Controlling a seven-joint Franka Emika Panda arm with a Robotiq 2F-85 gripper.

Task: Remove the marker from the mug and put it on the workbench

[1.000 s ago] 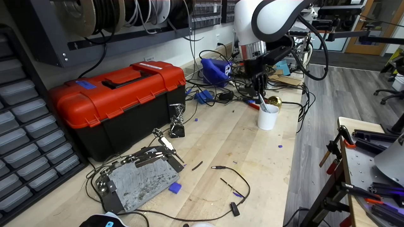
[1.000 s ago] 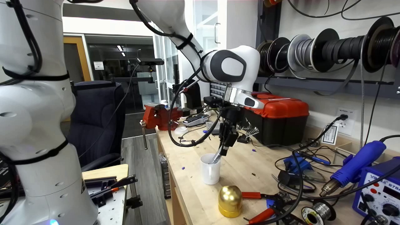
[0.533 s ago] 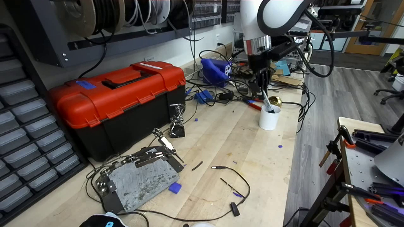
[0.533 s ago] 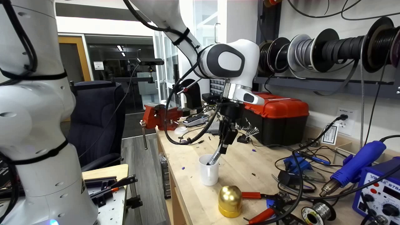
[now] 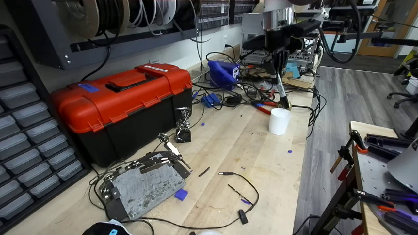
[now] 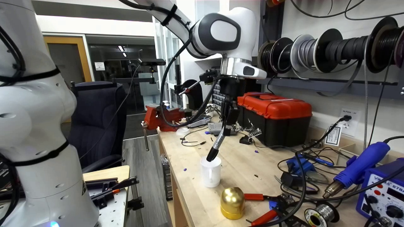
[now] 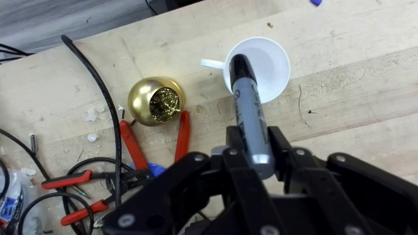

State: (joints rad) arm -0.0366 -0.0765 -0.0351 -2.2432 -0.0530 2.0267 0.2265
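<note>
In an exterior view, the mug (image 6: pixel 210 175) is seen upright on the workbench (image 6: pixel 246 164). Up and right of it, the marker (image 6: pixel 218 142), earlier dipped inside it, is now lifted out and held tilted, black end downward, just above the opening. Farther right, its upper end is clamped by the gripper (image 6: pixel 226 130), itself raised higher than before
</note>
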